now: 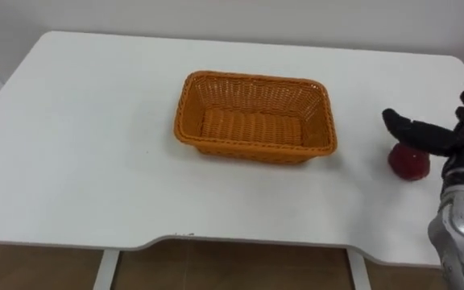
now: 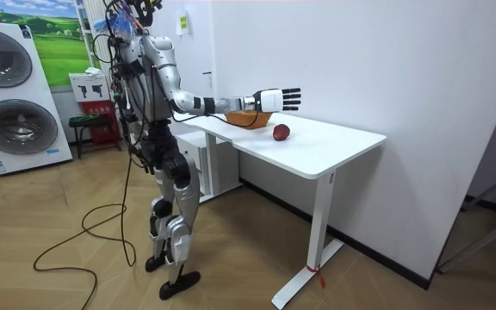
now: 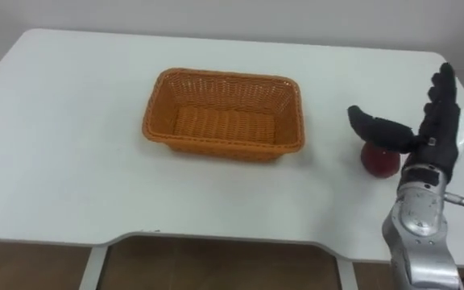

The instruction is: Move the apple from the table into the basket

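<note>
Left eye view, taken from its left side: a white table [image 1: 71,161] stretches across, and near its middle an orange wicker basket [image 1: 252,79] stands flat on the tabletop, rectangular, its long side running left to right. To the basket's right, well apart from it and toward the table's right edge, a red apple [image 1: 409,163] rests on the white surface, outside the basket. Farthest right is the robot's right hand [image 3: 435,133], coming in from the lower right on a silver forearm. The hand is spread wide. Its dark fingers point straight away from the robot, side by side. The thumb juts out sideways to the left, straight and level, crossing in front of the apple's top. The hand grips nothing. From the head camera the thumb overlaps the fruit, so contact cannot be judged there. The room view settles it: the hand is held out level at the end of a forward-stretched arm, above the tabletop, with a plain gap down to the apple beneath it. In that view the robot stands upright at the table's long front side on the room view's left.
</note>
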Tool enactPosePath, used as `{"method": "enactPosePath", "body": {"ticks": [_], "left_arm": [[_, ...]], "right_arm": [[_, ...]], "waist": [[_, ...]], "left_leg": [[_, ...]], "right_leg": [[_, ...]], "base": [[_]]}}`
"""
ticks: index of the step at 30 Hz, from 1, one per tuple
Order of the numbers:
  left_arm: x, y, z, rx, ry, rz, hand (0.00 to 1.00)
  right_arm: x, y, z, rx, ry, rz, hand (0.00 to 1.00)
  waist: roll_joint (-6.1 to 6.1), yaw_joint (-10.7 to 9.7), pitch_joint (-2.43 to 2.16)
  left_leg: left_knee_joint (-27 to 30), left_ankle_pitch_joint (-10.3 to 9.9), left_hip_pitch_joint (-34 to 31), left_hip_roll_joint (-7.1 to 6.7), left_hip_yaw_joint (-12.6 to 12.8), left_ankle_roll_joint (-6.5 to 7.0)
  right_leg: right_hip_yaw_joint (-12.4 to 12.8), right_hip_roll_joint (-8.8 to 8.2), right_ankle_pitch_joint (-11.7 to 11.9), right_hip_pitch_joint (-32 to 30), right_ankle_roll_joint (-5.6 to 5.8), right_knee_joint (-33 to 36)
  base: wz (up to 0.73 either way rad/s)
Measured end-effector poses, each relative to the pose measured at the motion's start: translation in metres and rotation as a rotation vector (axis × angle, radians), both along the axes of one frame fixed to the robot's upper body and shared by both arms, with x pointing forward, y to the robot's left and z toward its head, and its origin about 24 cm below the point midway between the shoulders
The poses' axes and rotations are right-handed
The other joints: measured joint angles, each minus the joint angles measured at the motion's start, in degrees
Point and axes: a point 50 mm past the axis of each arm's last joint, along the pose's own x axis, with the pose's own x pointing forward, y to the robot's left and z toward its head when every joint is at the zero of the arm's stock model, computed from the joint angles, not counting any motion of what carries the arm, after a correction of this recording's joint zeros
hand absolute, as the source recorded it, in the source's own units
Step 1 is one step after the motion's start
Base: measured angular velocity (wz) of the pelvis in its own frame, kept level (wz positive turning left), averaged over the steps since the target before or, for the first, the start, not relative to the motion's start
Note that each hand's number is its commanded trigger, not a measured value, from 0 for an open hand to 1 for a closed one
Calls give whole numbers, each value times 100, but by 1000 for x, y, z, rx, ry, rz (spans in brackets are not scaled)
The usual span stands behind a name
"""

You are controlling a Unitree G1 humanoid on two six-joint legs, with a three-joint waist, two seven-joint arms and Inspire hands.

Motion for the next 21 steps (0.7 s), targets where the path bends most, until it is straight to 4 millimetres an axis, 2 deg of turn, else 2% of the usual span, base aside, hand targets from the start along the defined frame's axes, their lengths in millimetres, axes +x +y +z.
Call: {"method": "enactPosePath", "body": {"ticks": [6, 9, 12, 17, 21], "left_arm": [[5, 1, 1, 7, -12, -6, 0], [6, 2, 2, 10, -17, -6, 0], [7, 2, 2, 12, -18, -5, 0], [6, 2, 2, 13, -17, -5, 0], [5, 3, 2, 14, -13, -4, 0]], "right_arm": [[-4, -3, -17, 13, 103, 7, 0], [-4, -4, -20, 13, 125, 10, 0], [-6, -5, -25, -13, 161, 14, 0], [-7, -6, -28, -17, 181, 17, 0], [-11, -9, -38, -17, 228, 8, 0]], "waist": [[-10, -36, -5], [-15, -39, -9], [-40, -33, -39], [-48, -36, -46], [-47, -25, -49]], "left_leg": [[29, 0, -62, 1, 1, 0], [47, 0, -63, 1, 2, 0], [53, 0, -72, 2, 7, 0], [58, 0, -60, 1, 11, 0], [65, 0, -50, 3, 10, 0]], "right_leg": [[-56, -12, 1, -25, 2, 13], [-68, -13, 1, -26, 2, 12], [-72, -14, 1, -41, 2, 15], [-77, -17, 2, -30, 2, 19], [-90, -18, 2, -13, 2, 21]], "base": [[0], [0], [0], [0], [0]]}}
